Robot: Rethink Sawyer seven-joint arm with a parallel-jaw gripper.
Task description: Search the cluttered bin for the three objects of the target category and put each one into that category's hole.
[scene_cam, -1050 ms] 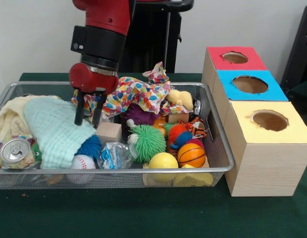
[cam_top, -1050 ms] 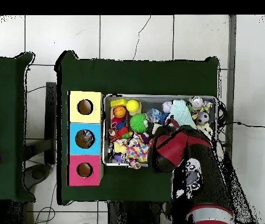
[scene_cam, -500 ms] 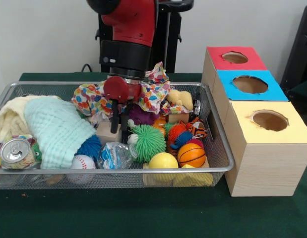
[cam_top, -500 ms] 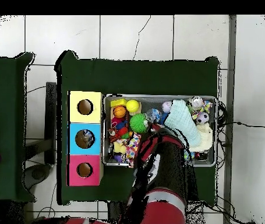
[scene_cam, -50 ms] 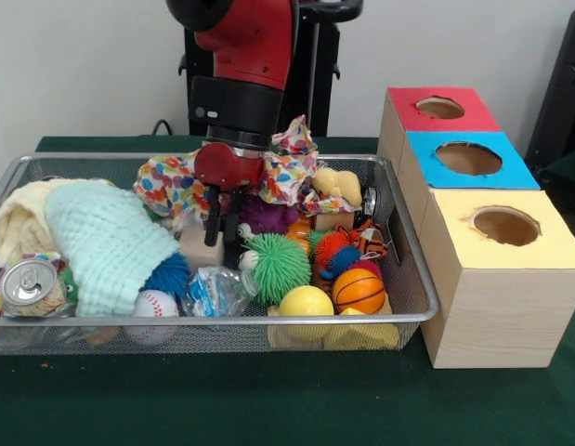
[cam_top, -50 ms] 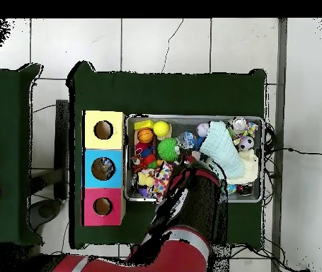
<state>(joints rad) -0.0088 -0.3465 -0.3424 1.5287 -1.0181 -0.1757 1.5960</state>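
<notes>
My gripper [scene_cam, -50 ms: 222, 221] hangs open inside the wire bin [scene_cam, -50 ms: 426, 297], with its fingertips just above the back edge of a small wooden block [scene_cam, -50 ms: 202, 251]. Nothing sits between the fingers. Behind the gripper a confetti-patterned cloth [scene_cam, -50 ms: 278, 175] is draped over other toys. A green spiky ball [scene_cam, -50 ms: 279, 267], a yellow ball [scene_cam, -50 ms: 306, 301], a small basketball [scene_cam, -50 ms: 359, 290] and a baseball [scene_cam, -50 ms: 155, 304] lie in the front half of the bin. In the overhead view the arm [cam_top, -50 ms: 192, 205] hides the gripper.
Three wooden boxes stand right of the bin, with a red-topped hole [scene_cam, -50 ms: 440, 108], a blue-topped hole [scene_cam, -50 ms: 468, 158] and a yellow-topped hole [scene_cam, -50 ms: 505, 225]. A mint cloth [scene_cam, -50 ms: 106, 243] and a drink can [scene_cam, -50 ms: 27, 282] fill the bin's left end.
The arm swung from the bin's left part, over the mint cloth, to the middle above the wooden block. In the last half second it barely shifted.
</notes>
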